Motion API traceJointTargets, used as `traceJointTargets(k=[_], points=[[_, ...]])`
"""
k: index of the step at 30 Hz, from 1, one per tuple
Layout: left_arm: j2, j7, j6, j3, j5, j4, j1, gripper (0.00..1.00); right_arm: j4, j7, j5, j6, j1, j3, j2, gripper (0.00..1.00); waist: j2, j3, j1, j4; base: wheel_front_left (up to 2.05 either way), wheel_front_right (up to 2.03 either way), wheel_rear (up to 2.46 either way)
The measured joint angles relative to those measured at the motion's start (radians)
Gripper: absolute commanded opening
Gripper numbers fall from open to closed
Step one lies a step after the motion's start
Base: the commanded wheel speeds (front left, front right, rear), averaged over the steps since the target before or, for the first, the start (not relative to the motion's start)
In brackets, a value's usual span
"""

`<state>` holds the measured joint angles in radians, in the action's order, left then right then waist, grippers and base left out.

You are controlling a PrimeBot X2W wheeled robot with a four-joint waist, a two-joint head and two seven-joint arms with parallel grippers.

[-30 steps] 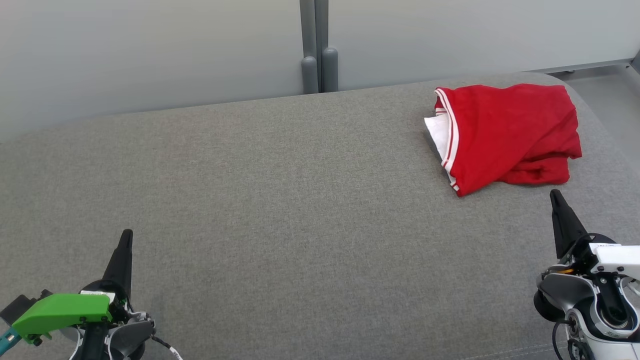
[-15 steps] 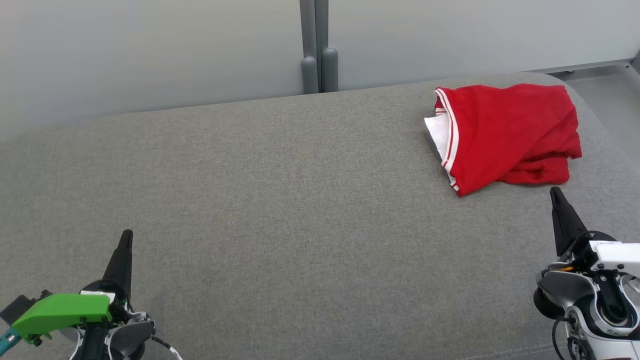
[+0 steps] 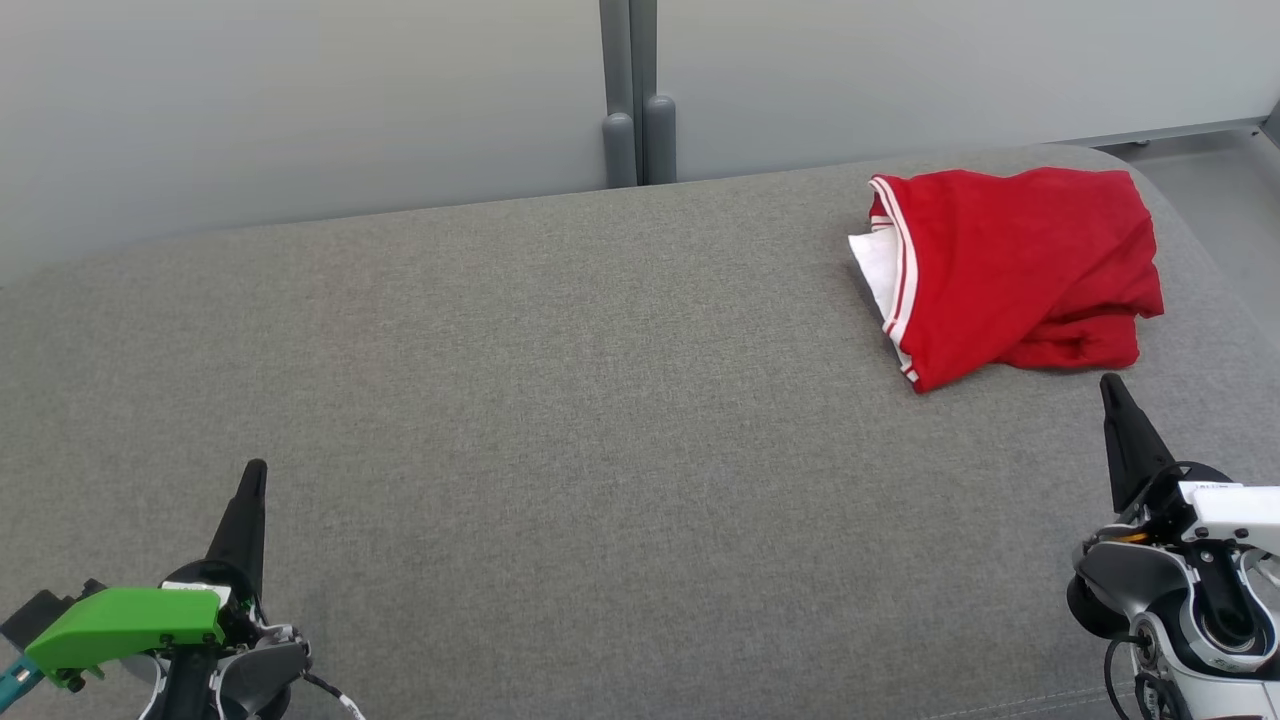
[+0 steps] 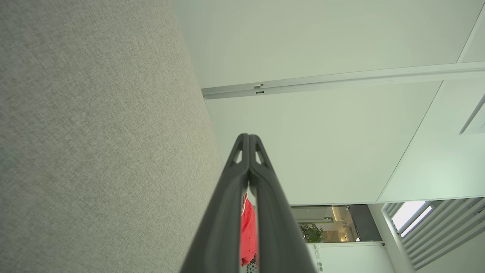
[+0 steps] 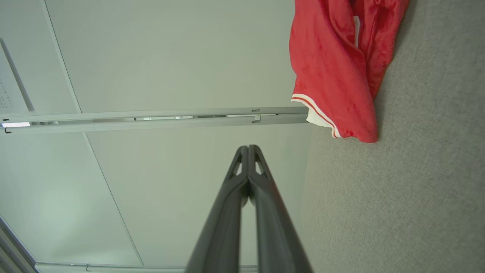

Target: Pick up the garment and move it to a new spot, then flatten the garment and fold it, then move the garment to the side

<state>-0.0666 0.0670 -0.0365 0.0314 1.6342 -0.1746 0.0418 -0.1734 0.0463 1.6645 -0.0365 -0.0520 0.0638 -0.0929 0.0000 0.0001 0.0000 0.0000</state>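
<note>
Two grippers, both empty, each w/ its fingers pressed tight together, no gap at the tips. Left gripper (image 3: 252, 482) hangs over the near-left part of the grey cushion (image 3: 600, 420), tip aimed at the cushion's far edge; green cover (image 3: 125, 618) on its wrist. Right gripper (image 3: 1113, 398) hangs over the cushion's near-right part, tip also aimed at the far edge.

Garment (image 3: 1020, 265) lies on the cushion's far-right corner: red, loosely folded, white/red striped trim along the side facing the cushion's middle, bit of white fabric poking out there, some bunching at the near-right end. It's close to the right gripper's tip but apart from it, no contact. Well apart from the left gripper, most of the cushion between them.

Behind the cushion's far edge: pale wall panels and a pair of grey posts (image 3: 638, 140) approx. at mid-width. In the left wrist view a sliver of the red garment shows through the slot between the finger shanks.
</note>
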Motion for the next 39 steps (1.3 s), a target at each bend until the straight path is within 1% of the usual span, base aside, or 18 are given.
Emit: traceJointTargets(k=[39], points=[[0.000, 0.002, 0.000, 0.000, 0.000, -0.001, 0.000, 0.00, -0.001, 0.000, 0.000, 0.000, 0.000, 0.001, 0.000, 0.00, 0.0000, 0.000, 0.0000, 0.000, 0.00, 0.00, 0.00]])
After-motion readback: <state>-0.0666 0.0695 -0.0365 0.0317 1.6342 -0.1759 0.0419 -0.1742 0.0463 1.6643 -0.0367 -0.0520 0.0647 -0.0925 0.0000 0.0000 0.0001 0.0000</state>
